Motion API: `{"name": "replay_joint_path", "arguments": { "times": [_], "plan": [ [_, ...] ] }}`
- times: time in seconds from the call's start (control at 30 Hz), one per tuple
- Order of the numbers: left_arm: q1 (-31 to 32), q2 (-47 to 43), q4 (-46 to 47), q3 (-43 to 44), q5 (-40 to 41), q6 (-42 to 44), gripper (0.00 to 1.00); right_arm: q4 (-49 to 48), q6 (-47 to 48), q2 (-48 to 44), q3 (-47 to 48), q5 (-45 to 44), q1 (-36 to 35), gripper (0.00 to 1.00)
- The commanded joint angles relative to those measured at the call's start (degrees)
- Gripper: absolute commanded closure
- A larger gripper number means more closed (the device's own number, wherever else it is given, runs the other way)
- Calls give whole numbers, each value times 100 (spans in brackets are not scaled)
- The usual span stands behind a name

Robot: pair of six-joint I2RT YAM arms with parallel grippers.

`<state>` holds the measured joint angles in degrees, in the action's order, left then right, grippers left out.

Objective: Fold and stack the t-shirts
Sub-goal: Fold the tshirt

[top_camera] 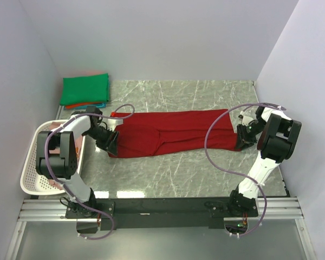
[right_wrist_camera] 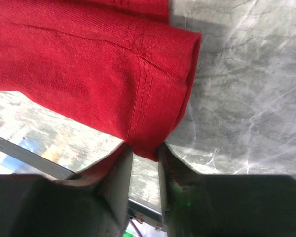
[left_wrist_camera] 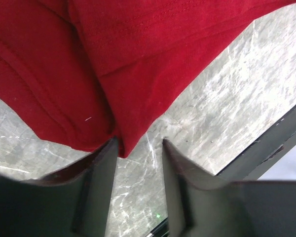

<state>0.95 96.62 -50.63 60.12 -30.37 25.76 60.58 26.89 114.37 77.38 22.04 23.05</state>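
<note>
A dark red t-shirt point(top_camera: 173, 132) lies folded into a long band across the middle of the table. My left gripper point(top_camera: 109, 145) is at its left end. In the left wrist view the gripper point(left_wrist_camera: 139, 143) is open, and the shirt's corner point(left_wrist_camera: 122, 147) lies just at the left fingertip point(left_wrist_camera: 111, 148). My right gripper point(top_camera: 242, 140) is at the shirt's right end. In the right wrist view this gripper point(right_wrist_camera: 144, 148) is shut on the hemmed corner of the shirt point(right_wrist_camera: 143, 140). A folded green t-shirt point(top_camera: 85, 88) tops a stack at the back left, with orange-red point(top_camera: 80, 105) and teal point(top_camera: 101, 104) edges beneath.
A white lattice basket point(top_camera: 30, 162) stands at the table's left edge beside the left arm, with a bit of pink cloth point(top_camera: 54, 125) showing inside. Grey walls close in the left, back and right. A black rail point(top_camera: 168, 206) runs along the near edge.
</note>
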Motion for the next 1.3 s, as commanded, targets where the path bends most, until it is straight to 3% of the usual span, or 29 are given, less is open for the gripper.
{"name": "replay_joint_path", "arguments": {
  "times": [0.0,0.17,0.2,0.53,1.0,1.03,1.1,1.13,1.17,1.23,1.27],
  "plan": [
    [2,68,-26,-18,-267,61,59,-2,35,7,136,54,42,74],
    [-33,24,-113,26,-250,52,94,86,105,42,277,-7,42,100],
    [-77,24,-157,44,-233,69,98,103,149,42,303,-59,42,100],
    [-666,-47,-1062,554,-39,544,99,543,729,60,787,-534,24,100],
    [-649,-257,-756,-536,418,703,99,-98,1283,-371,-593,-1316,-336,100],
    [-657,-310,-729,-571,496,685,99,-116,1292,-406,-593,-1369,-336,99],
    [-657,-372,-685,-633,514,667,98,-160,1327,-511,-584,-1422,-336,84],
    [-658,-407,-702,-633,480,633,90,-99,1353,-529,-541,-1370,-336,74],
    [-675,-433,-746,-581,392,632,71,119,1362,-573,-366,-1308,-336,58],
    [-789,-660,-930,-466,-10,720,58,340,1371,-774,-76,-1142,-353,50],
    [-824,-766,-966,-318,-161,737,56,497,1362,-863,21,-923,-362,49]
  ]
}}
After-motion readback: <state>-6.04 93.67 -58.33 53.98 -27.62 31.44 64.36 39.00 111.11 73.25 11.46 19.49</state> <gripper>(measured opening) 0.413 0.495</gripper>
